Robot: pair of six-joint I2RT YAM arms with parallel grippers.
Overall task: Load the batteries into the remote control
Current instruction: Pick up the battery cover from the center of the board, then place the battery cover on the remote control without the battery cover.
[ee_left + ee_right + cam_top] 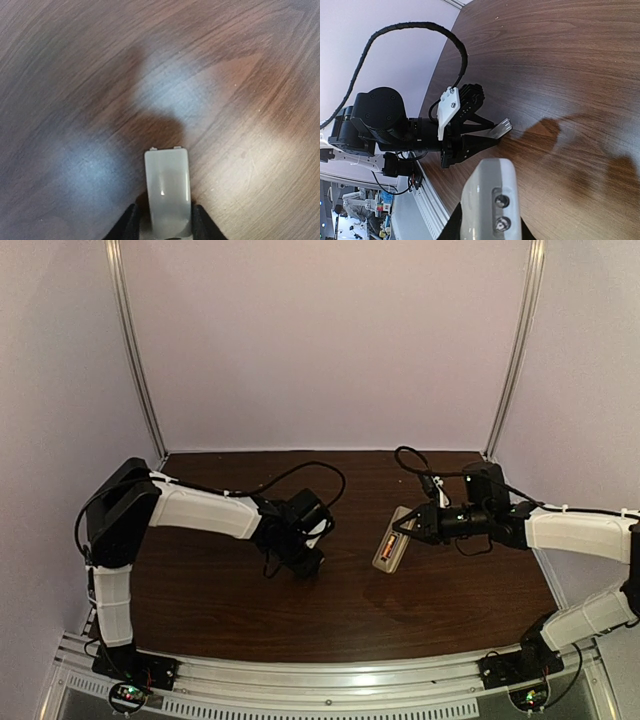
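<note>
Right gripper [410, 527] was pinching the remote control [391, 538] by one end, a bit right of the worktop's [230, 600] middle, with its back side facing up. The remote hung well above the wood. One orange battery [387, 545] showed in the open bay. Whether a second one sat beside it was too small to make out. The left gripper [304, 558] was a bit left of the middle, its fingers [129, 225] closing on the long sides of a small flat grey cover piece [167, 192]. It was low over the wood, two little tabs pointing away from the wrist. The two grippers were near each other but apart, tips roughly facing.
</note>
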